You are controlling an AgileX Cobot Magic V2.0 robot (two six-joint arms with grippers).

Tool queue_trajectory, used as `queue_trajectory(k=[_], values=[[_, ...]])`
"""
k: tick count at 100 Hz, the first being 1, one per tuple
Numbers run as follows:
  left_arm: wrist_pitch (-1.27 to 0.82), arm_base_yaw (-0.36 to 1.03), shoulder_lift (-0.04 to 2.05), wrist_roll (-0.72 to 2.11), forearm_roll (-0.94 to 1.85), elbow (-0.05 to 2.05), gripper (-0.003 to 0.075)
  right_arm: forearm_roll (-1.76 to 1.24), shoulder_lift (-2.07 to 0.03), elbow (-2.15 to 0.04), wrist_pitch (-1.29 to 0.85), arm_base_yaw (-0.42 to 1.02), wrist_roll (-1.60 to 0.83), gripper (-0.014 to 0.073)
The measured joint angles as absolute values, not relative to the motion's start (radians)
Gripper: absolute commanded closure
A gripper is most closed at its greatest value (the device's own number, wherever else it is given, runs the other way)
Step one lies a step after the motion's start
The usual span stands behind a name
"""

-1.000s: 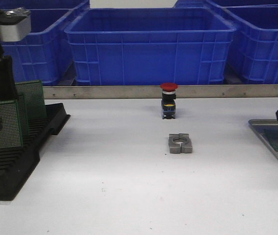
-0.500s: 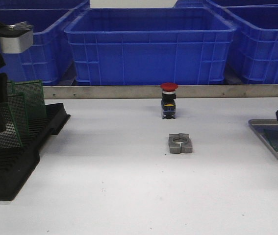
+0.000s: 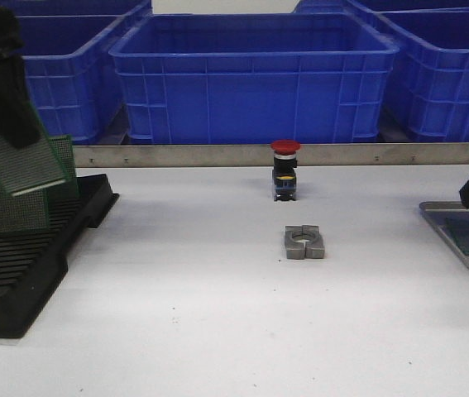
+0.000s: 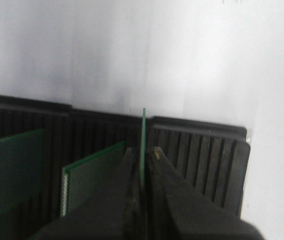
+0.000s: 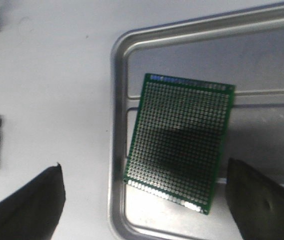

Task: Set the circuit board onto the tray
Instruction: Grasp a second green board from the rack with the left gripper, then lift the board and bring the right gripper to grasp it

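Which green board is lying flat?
The circuit board inside the tray. The others stand in the black rack or hang from the left gripper.

The thin rectangular circuit board (image 4: 143,145) between the black left fingers (image 4: 154,192) is green, dotted with a fine hole grid. The shallow ridged metal tray (image 5: 119,125) below the right fingers (image 5: 262,205) is silver-grey; the flat table (image 3: 217,314) is white.

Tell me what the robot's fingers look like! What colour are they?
The fingers are black on both arms. The left gripper has two long, flat, matte black fingers that narrow toward their tips. The right gripper has two wide, dark fingers with rounded ends. No cables, stickers or markings show on them.
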State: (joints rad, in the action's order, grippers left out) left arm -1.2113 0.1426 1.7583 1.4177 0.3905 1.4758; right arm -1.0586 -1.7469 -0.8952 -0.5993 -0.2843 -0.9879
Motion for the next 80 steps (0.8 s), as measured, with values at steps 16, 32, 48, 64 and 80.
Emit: queue_trajectory(k=[16, 32, 48, 64, 80], values=[[-1.217, 0.144, 1.758, 1.414, 0.606, 1.496, 0.074, -1.154, -1.747, -0.92, -0.706, -0.229, -1.18, -0.0069], [-1.217, 0.173, 1.758, 1.414, 0.742, 1.498, 0.074, -1.273, -1.747, -0.934, -0.855, -0.131, -1.466, -0.0069], [-1.217, 0.237, 1.758, 1.414, 0.762, 1.498, 0.0741, -1.318, -1.747, -0.934, -0.952, -0.018, -1.726, -0.0069], [-1.217, 0.305, 1.758, 1.414, 0.766, 1.498, 0.074, -1.323, -1.747, -0.934, -0.972, 0.097, -1.869, -0.0069], [-1.217, 0.367, 1.758, 1.414, 0.766, 1.498, 0.074, -1.344, -1.747, -0.934, -0.974, 0.194, -1.927, -0.0069]])
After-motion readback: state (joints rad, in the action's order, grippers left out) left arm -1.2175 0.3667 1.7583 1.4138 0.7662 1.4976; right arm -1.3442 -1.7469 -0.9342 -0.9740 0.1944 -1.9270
